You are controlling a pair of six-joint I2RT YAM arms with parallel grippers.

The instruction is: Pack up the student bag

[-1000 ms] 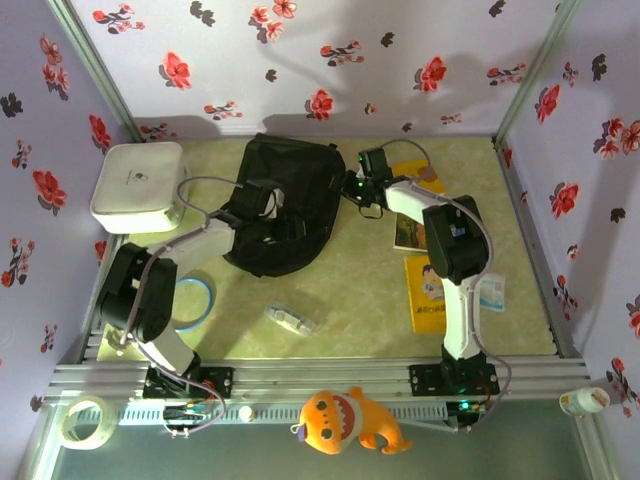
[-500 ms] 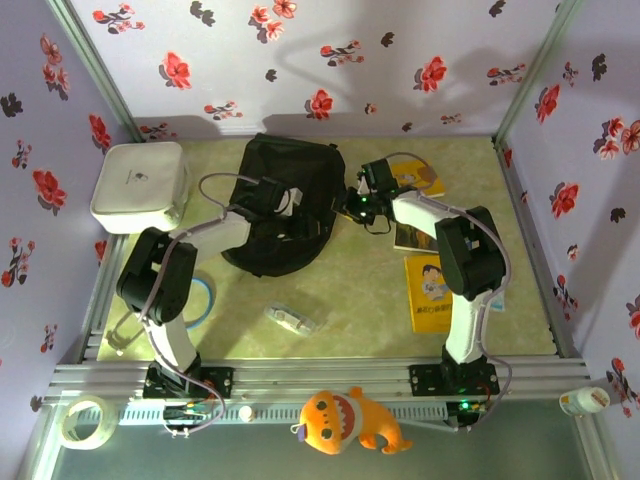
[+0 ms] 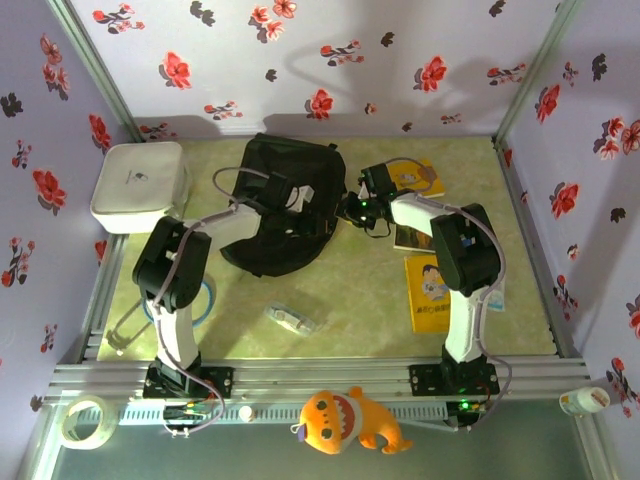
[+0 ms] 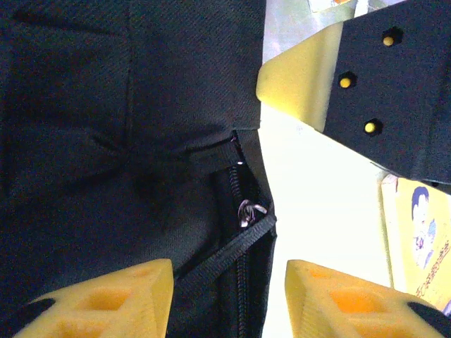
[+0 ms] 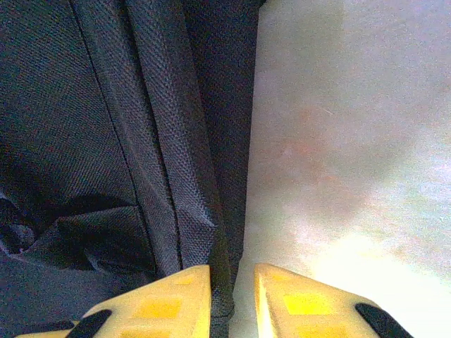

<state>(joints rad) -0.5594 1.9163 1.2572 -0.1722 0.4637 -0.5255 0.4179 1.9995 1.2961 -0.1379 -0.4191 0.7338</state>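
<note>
Both arms reached inward; right gripper [image 5: 231, 282] closing on woven black student bag [image 3: 295, 165], left gripper [image 4: 227, 282] apart.

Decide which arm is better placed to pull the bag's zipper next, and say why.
Left. The zipper pull lies between the left gripper's open fingers; the right gripper straddles the student bag's side edge.

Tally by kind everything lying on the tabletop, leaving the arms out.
Student bag: 1
White case: 1
Booklets: 3
Blue ring: 1
Clear small item: 1
Small packet: 1
Total: 8
</note>
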